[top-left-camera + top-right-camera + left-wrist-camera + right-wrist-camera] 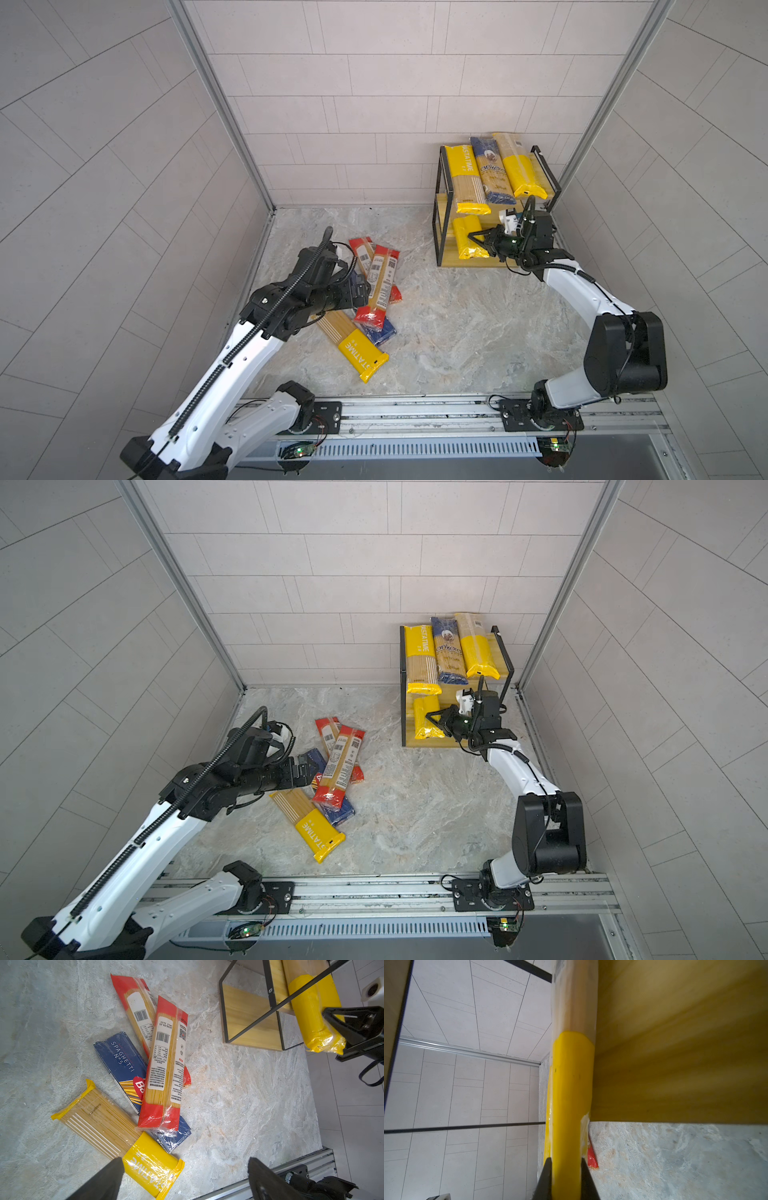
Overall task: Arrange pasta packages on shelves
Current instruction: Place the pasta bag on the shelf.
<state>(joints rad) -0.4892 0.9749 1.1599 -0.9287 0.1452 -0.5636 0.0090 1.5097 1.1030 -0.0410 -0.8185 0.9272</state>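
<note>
A: right side?
B: right fingers are clamped on the near end of a yellow pack, one finger on each side of it.
A: where's that pack?
B: in the lower part of the rack, over the bottom board, running front to back. Its near end sticks out past the board's front edge. Can't tell if it rests on the board or hangs just above it.
A: top tier?
B: three packs lie side by side, lengthwise: PASTATIME pack, dark blue pack, plain yellow pack. Their near ends overhang the front edge.
A: left?
B: left fingers are spread wide with nothing between them. They hang over the pile on the desk.
A: what's in the pile?
B: four packs, well apart from the rack.
- The red-ended pack is on top, label side up.
- It crosses a second red pack and a blue SPAGHETTI pack.
- A loose PASTATIME pack lies at the near edge of the pile, touching the blue one.
A: both top views agree?
B: yes, the layout is the same in both. The left arm covers the far end of the blue pack there.
</note>
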